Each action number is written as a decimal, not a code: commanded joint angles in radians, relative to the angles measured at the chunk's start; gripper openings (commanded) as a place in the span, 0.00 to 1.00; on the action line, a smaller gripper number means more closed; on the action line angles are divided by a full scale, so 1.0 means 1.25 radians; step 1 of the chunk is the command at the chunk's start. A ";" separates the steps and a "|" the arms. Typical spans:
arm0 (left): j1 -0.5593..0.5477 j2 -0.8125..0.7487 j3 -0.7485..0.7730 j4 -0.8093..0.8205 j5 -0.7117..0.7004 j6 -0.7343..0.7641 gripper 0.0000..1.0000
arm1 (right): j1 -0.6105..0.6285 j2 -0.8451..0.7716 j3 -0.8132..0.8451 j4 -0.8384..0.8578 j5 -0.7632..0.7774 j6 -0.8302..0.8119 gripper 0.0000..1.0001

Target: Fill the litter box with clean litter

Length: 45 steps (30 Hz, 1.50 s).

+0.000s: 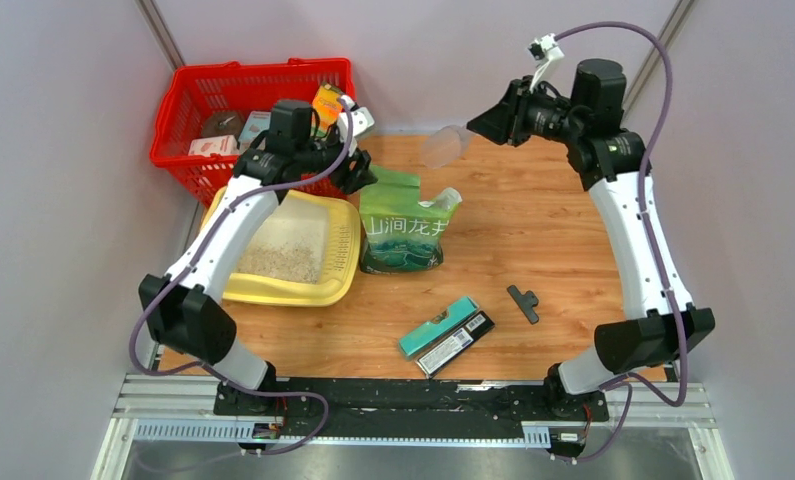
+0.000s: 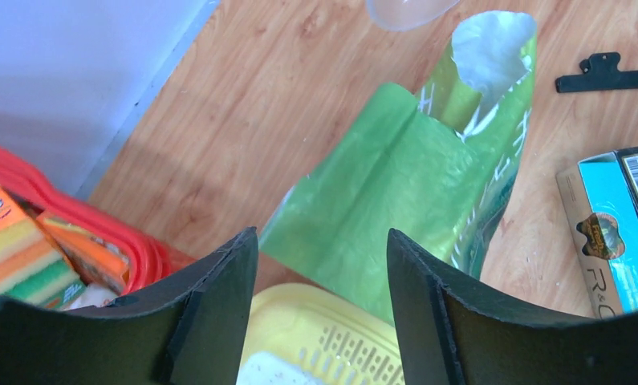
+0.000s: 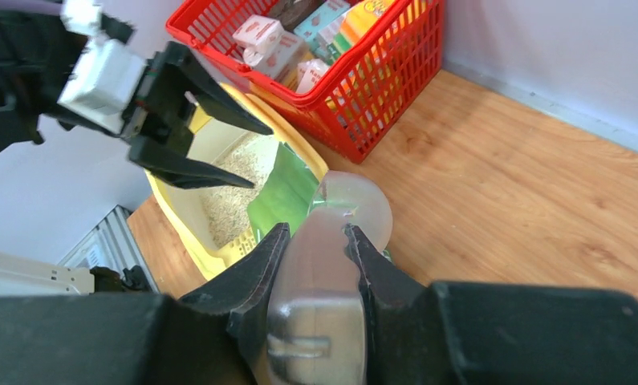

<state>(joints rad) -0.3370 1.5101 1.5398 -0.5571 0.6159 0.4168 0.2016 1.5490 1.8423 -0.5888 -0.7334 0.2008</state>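
The pale-yellow litter box [image 1: 345, 262] lies at the left of the table, with a patch of beige clean litter [image 1: 281, 258] inside. A green bag [image 1: 403, 232] with a torn-open top stands against its right side. My left gripper [image 1: 361, 176] hovers open above the box's far right corner, next to the bag's top, holding nothing. In the left wrist view the left gripper [image 2: 323, 237] frames the box rim [image 2: 299, 329] and the bag [image 2: 396, 184]. My right gripper [image 3: 315, 233] is shut on the handle of a translucent scoop [image 3: 355, 204], raised over the far middle of the table.
A red basket [image 1: 183, 110] with packets stands at the back left, behind the litter box. Two flat boxes [image 1: 448, 332] and a black clip [image 1: 523, 302] lie on the wood near the front. Walls close in on both sides.
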 commanded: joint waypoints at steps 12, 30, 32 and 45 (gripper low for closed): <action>-0.029 0.221 0.259 -0.222 0.100 0.102 0.63 | -0.031 -0.050 -0.016 -0.165 -0.055 -0.224 0.00; -0.029 0.103 0.194 -0.171 0.109 0.034 0.00 | -0.032 0.033 0.156 -0.384 -0.060 -0.331 0.00; -0.029 0.064 0.166 -0.112 0.109 0.009 0.00 | -0.032 0.049 0.178 -0.422 -0.061 -0.369 0.00; -0.035 -0.023 0.055 0.005 0.117 -0.084 0.00 | 0.014 0.109 0.238 -0.504 -0.066 -0.562 0.00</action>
<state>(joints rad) -0.3809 1.5387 1.6196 -0.6487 0.7486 0.3634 0.1890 1.6691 2.0563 -1.1656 -0.7963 -0.3641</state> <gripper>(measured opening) 0.007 0.289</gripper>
